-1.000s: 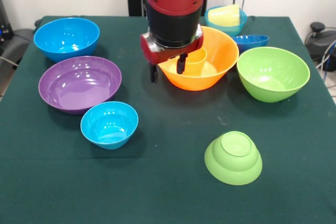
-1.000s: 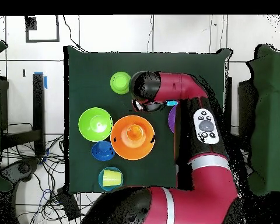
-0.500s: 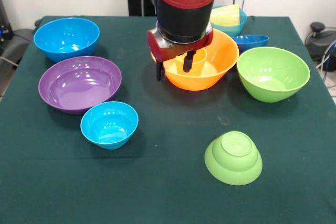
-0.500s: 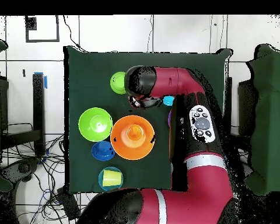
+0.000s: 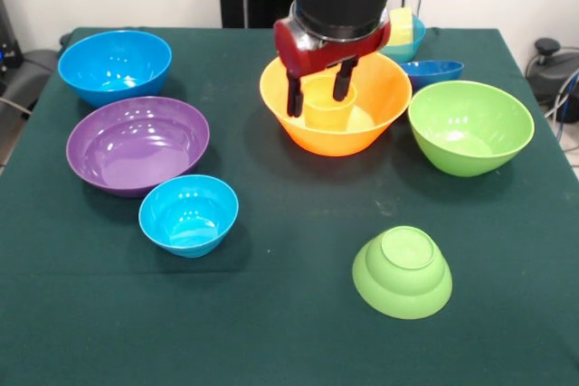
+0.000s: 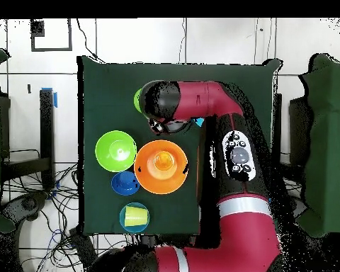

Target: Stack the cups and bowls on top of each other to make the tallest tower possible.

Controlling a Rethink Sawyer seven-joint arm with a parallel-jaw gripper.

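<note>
The orange cup (image 5: 328, 104) stands upright inside the large orange bowl (image 5: 380, 97), which also shows in the overhead view (image 6: 161, 167). My gripper (image 5: 317, 88) is open and empty. It hangs high above the table, and its fingers (image 5: 293, 97) appear in front of the cup. In the overhead view the gripper (image 6: 163, 122) is beyond the orange bowl, not over it. The pale yellow cup (image 5: 391, 26) lies in a light blue bowl (image 5: 412, 42) at the back. A small lime green bowl (image 5: 403, 270) lies upside down near the front.
A large lime green bowl (image 5: 470, 124) and a small dark blue bowl (image 5: 432, 70) are right of the orange bowl. On the left are a large blue bowl (image 5: 115, 62), a purple bowl (image 5: 136, 142) and a small light blue bowl (image 5: 188, 212).
My gripper has risen and moved to the right in the front view, staying open and empty. The cups and bowls have not moved.
</note>
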